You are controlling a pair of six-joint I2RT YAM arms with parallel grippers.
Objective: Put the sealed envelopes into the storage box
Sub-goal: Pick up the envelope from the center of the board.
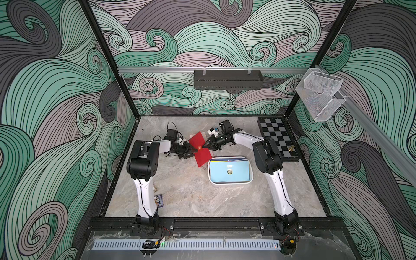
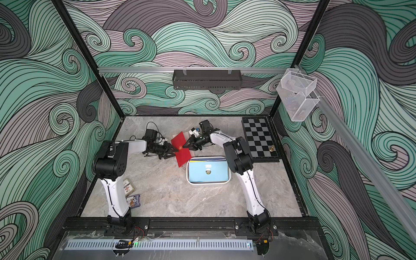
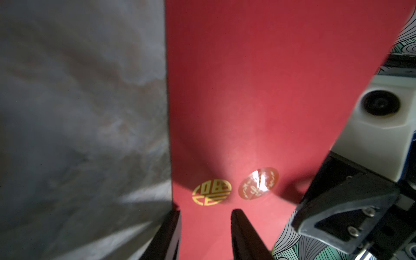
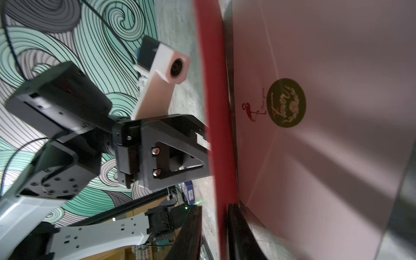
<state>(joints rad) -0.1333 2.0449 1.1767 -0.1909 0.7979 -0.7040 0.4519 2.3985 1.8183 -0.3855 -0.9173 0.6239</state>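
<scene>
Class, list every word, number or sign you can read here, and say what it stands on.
"Honey", probably: gold script on the round seal of the pink envelope.
On the red envelope, a gold round emblem: a sign, no legible words.
The clear sticker beside it: blurred.
Print on the light blue envelope and the card packs: too small.

Your red envelope (image 1: 203,158) is up off the table and tilted, caught between the left gripper (image 1: 193,151) and the right gripper (image 1: 204,146), which meet near its round seal sticker (image 3: 258,183). A pink envelope (image 4: 326,168) lies flat on the table beneath the raised red one. Near the right gripper, towards its base, sits the white storage box (image 1: 229,184). A light-blue envelope (image 1: 221,174) lies on top inside it, gold seal up.
</scene>
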